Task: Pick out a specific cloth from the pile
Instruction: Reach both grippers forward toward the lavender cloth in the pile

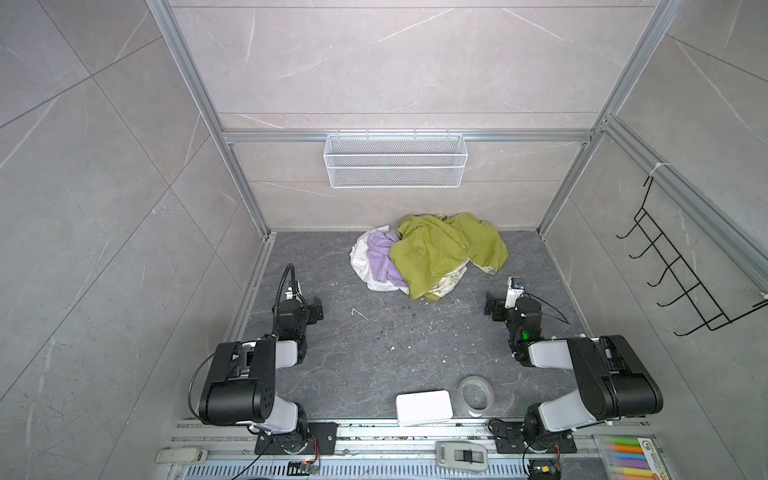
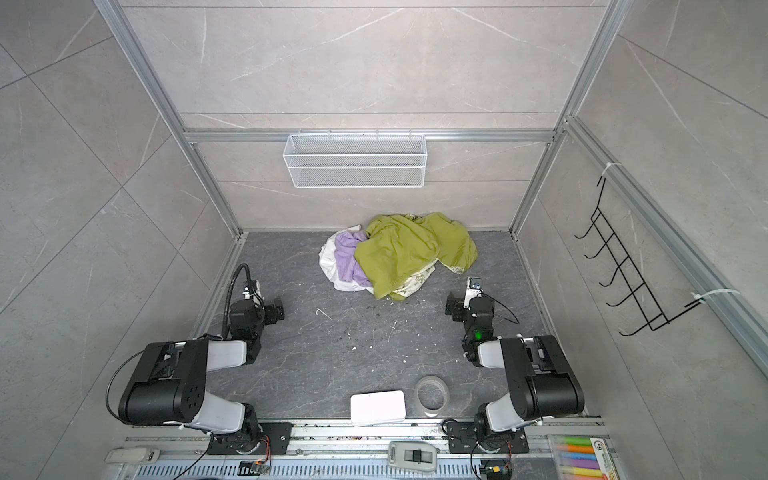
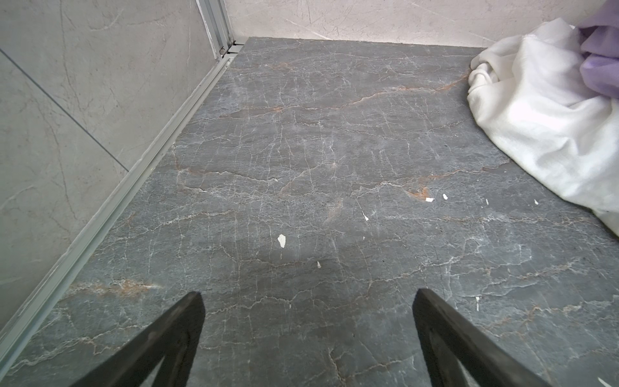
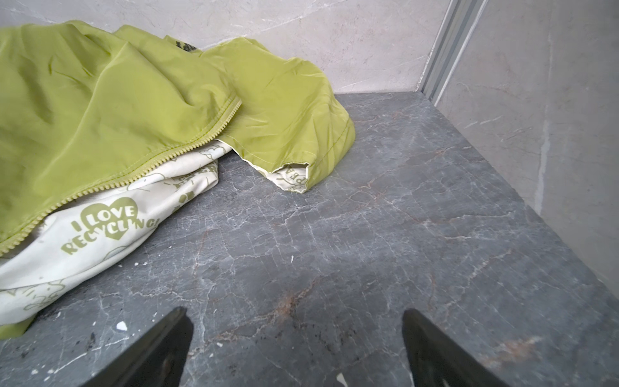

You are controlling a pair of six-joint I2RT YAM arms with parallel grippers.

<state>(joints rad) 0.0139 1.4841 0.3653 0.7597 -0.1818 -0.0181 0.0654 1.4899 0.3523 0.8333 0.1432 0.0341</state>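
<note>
Lavender cloth, likely soft, light and floppy, lies at nine o'clock in the pile between white cloth and green cloth; with my left gripper and right gripper both spread empty, I'd pinch its bare fold.

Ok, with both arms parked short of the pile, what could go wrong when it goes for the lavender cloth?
One: the lavender cloth lies against the white cloth and under the olive-green cloth edge, so a pinch may catch a neighbour and drag it along. Two: past the right end effector only green fabric shows; reaching from that side would likely plough through it. The open left end effector sits nearer the lavender side.
</note>
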